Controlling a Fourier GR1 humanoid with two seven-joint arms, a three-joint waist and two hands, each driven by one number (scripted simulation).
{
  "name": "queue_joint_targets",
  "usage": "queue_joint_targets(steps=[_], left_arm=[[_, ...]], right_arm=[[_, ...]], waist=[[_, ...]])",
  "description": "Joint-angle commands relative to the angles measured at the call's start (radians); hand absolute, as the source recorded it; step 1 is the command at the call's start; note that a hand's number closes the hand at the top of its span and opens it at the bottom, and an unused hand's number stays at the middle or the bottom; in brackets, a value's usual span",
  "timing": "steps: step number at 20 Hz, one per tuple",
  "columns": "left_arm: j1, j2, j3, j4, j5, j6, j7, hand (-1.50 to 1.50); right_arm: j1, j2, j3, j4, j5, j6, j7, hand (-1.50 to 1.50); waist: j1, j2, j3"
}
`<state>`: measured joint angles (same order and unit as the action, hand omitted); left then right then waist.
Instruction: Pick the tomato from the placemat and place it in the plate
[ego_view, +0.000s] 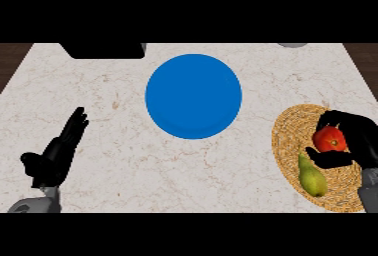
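Observation:
A red tomato (329, 138) lies on the round woven placemat (291, 131) at the right of the counter. My right hand (356, 142) wraps around it, fingers curled over its top and thumb under it. The tomato still seems to rest on the mat. A blue plate (193, 95) lies in the middle of the counter, well to the left of the mat, with nothing on it. My left hand (59, 150) rests open at the lower left, fingers straight and pointing up.
A green pear (311, 177) lies on the placemat just below the tomato, close to my right thumb. A black object (103, 50) sits at the counter's far edge, and a grey object (292, 45) shows at the top right.

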<state>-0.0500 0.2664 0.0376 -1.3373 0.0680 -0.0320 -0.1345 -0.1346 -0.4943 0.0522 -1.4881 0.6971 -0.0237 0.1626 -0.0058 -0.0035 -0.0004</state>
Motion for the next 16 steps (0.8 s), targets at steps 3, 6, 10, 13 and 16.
queue_joint_targets(steps=[3, 6, 10, 13, 16], left_arm=[[-0.043, -0.039, -0.015, 0.003, -0.027, 0.034, 0.051, 0.00], [0.007, 0.002, 0.001, -0.014, -0.002, -0.028, 0.019, 0.00], [0.009, -0.029, 0.010, 0.032, -0.017, -0.016, -0.038, 0.00], [-0.026, -0.041, -0.002, -0.039, -0.027, 0.002, 0.063, 0.00], [-0.004, -0.014, 0.032, 0.046, -0.032, -0.033, -0.048, 0.00]], right_arm=[[0.005, -0.031, -0.049, -0.191, -0.025, 0.033, -0.029, 1.50], [0.059, 0.017, -0.031, -0.394, -0.011, -0.005, 0.040, 1.50], [-0.011, 0.015, -0.079, -0.424, -0.011, 0.025, 0.055, 1.50], [-0.063, 0.076, -0.022, -0.389, 0.031, 0.029, 0.052, 1.50], [-0.160, 0.119, -0.001, -0.382, 0.017, 0.074, 0.139, 1.50]], waist=[[0.000, 0.002, 0.000], [-0.007, -0.003, 0.000], [0.004, 0.002, 0.000], [0.009, 0.003, 0.000], [0.012, 0.004, 0.000]])
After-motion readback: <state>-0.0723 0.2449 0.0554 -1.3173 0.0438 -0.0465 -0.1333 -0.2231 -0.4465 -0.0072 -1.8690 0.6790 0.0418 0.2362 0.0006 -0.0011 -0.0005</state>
